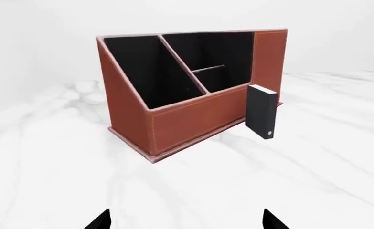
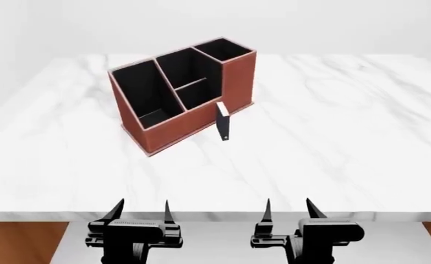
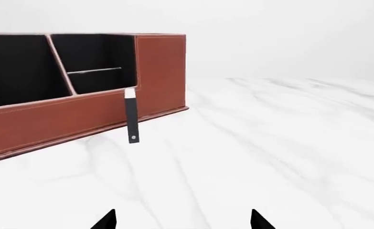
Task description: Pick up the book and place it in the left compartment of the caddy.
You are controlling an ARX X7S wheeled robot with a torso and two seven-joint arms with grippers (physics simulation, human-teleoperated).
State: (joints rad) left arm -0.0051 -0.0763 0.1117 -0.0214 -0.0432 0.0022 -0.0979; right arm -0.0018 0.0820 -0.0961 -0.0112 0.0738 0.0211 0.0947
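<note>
The small black book (image 2: 223, 122) stands upright on the white marble table (image 2: 333, 143), against the caddy's front wall. It also shows in the left wrist view (image 1: 261, 111) and the right wrist view (image 3: 131, 116). The reddish-brown caddy (image 2: 173, 129) sits at the back left; its long left compartment (image 2: 143, 93) is open and black-lined, and shows in the left wrist view (image 1: 150, 69). My left gripper (image 2: 140, 212) and right gripper (image 2: 287, 209) are both open and empty at the table's near edge, well short of the book.
The caddy has two small split sections (image 2: 189, 82) and a tall square section (image 2: 226, 52) at its right end. The table's front edge (image 2: 215, 215) runs just under both grippers.
</note>
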